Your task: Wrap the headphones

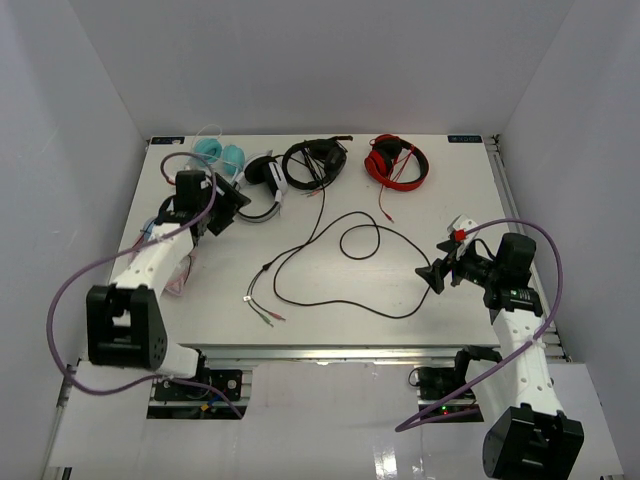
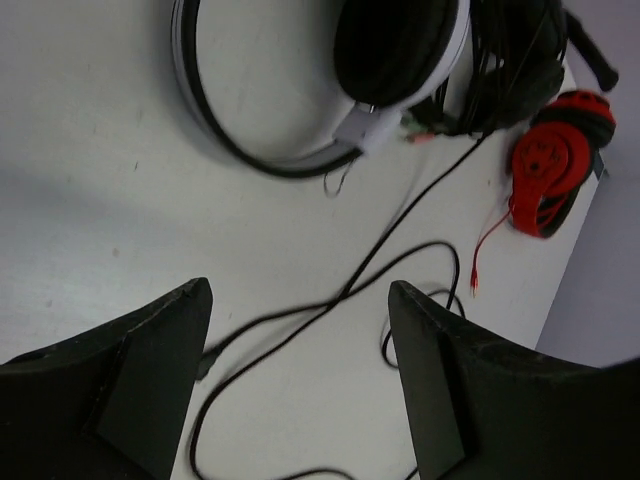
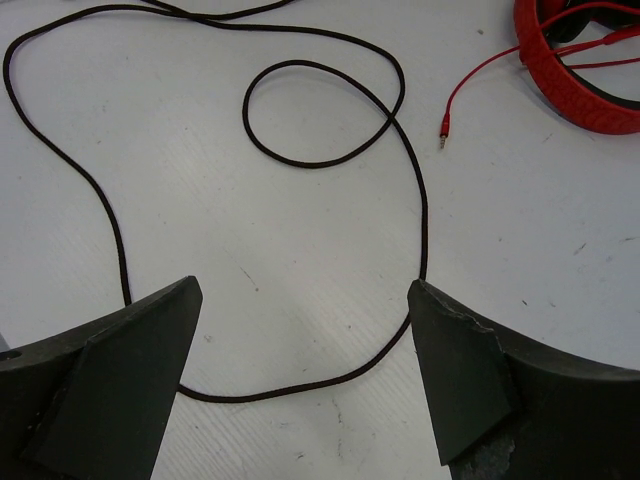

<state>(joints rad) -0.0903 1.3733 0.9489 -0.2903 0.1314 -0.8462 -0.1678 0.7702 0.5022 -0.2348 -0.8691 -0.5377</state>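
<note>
Shown from above, 2 arms at the start of the wrap. The headphones (image 2: 395,45) lie at the far left of the table (image 1: 200,300), a black-padded white earcup beside the black headphones (image 1: 315,160), whose cable (image 3: 424,215) sprawls loose across the middle in 1 large loop and 1 small one, ending in coloured plugs (image 1: 262,312) near the front edge. The left gripper (image 2: 300,288) hovers just short of the white headband, jaws spread wide and holding nothing. The right gripper (image 3: 305,288) hangs over the right side of the large loop, likewise released and empty.

Nothing is wound yet, so the step in hand appears to be taking hold. For a good grasp, the left jaws should straddle the headband, not the round cup, so the set cannot roll. The right jaws should drop squarely over 1 strand and close fully, since the cord is thin and lies flat. The red headphones (image 1: 397,160) trail a red lead near the small loop, so that strand is best avoided.
</note>
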